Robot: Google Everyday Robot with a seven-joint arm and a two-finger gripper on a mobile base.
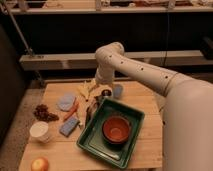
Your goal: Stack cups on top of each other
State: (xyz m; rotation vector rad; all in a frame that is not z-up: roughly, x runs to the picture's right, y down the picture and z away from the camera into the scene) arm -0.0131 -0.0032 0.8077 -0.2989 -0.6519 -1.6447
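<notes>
The small pale blue-grey tumbler (118,91) stands upright at the back of the wooden table, just behind the green tray. The wider white cup (40,131) stands upright near the table's left front edge, far from the tumbler. My gripper (98,101) hangs high over the table at the tray's back left corner, just left of the tumbler. The white arm comes down to it from the right.
A green tray (90,137) holds a big orange-red bowl (117,129). A blue sponge (69,126), a carrot (72,109), a blue-grey lid (66,101), dark grapes (44,112) and yellow pieces (86,89) lie on the table's left half. An orange fruit (40,164) sits at the front left corner.
</notes>
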